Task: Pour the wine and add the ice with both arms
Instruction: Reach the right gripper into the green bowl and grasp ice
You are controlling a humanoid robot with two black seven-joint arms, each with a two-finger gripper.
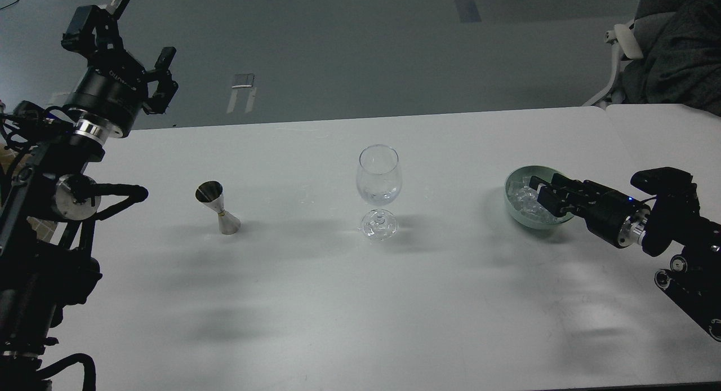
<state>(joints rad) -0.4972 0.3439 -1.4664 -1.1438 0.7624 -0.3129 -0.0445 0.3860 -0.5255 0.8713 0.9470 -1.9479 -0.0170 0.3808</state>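
Wine glass (379,191) & jigger (218,208) well apart; wide gap btwn.

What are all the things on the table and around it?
Jigger: one, silver metal, table left of centre, upright.
Wine glass: one, clear, table centre, a little clear liquid in the bowl.
Bowl: one, pale green, table right.
Ice cubes: several, whitish-clear, inside the bowl.
Table: one, white.
Chair: one, white frame with dark cloth, behind the table's right end.
Left gripper: one, black, raised above the table's far left corner, jaws apart, empty.
Right gripper: one, black, over the bowl at the ice; jaws unclear.
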